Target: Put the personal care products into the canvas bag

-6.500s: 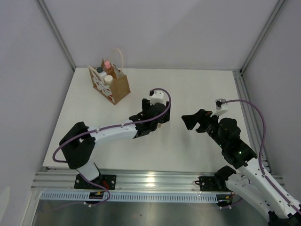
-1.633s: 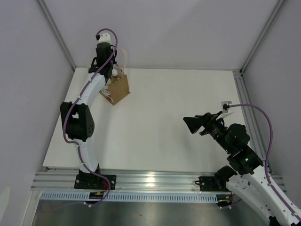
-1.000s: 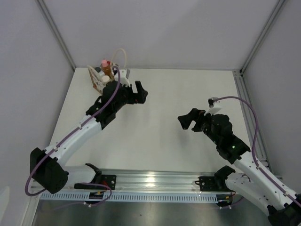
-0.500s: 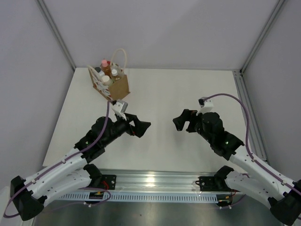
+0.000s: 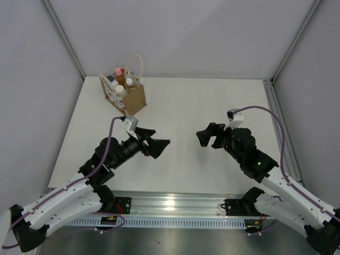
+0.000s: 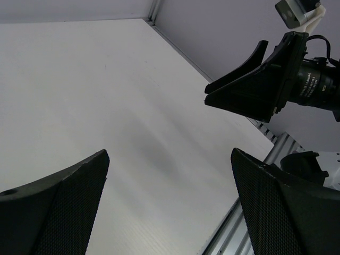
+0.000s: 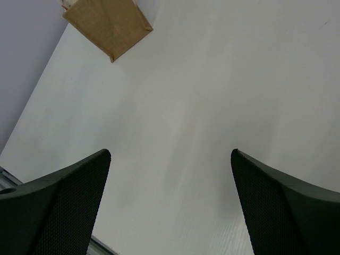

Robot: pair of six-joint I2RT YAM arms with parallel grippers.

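Observation:
The canvas bag (image 5: 135, 99) stands upright at the table's far left corner, its cream handles (image 5: 136, 61) raised. Several personal care products stand inside it: a pink-capped bottle (image 5: 118, 70), an amber one (image 5: 122, 79), a white-capped one (image 5: 121, 89) and a black-capped one (image 5: 111, 79). My left gripper (image 5: 156, 140) hovers open and empty over the table's middle, well in front of the bag. Facing it, my right gripper (image 5: 202, 137) is also open and empty. In the left wrist view my left gripper (image 6: 169, 155) frames bare table, with the right gripper (image 6: 249, 87) beyond. The right wrist view shows my right gripper (image 7: 170, 154) and the bag (image 7: 109, 22).
An aluminium rail (image 5: 170, 204) runs along the near edge, and another rail (image 5: 274, 114) lines the right side. Grey walls close in the back and both sides.
My left arm has drawn back from beside the bag toward the near middle of the table, gripper open throughout. The right gripper has shifted only slightly.

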